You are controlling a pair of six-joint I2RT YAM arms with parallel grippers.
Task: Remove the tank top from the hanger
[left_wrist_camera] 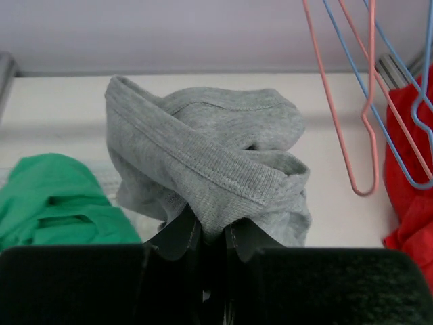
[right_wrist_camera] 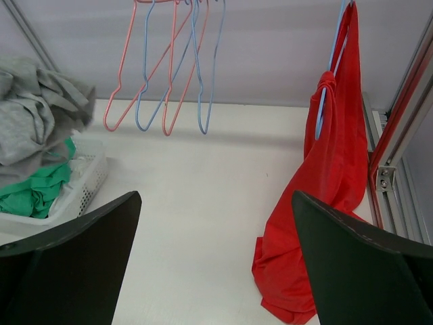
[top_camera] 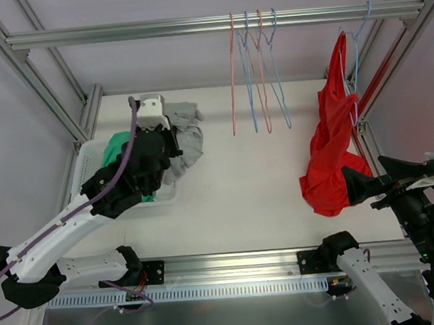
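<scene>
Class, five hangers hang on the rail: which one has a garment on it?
The blue hanger at the far right, apart from the four bare ones; the red tank top hangs from it.

The basket [top_camera: 87, 155] lies mostly hidden under the left arm, and the red tank top [left_wrist_camera: 409, 203] is partly covered by the right gripper.

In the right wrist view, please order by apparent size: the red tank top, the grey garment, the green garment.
1. red tank top, clearly largest.
2. grey garment, though the frame edge cuts it off.
3. green garment, smallest; partly hidden under the grey one in the white basket.
</scene>
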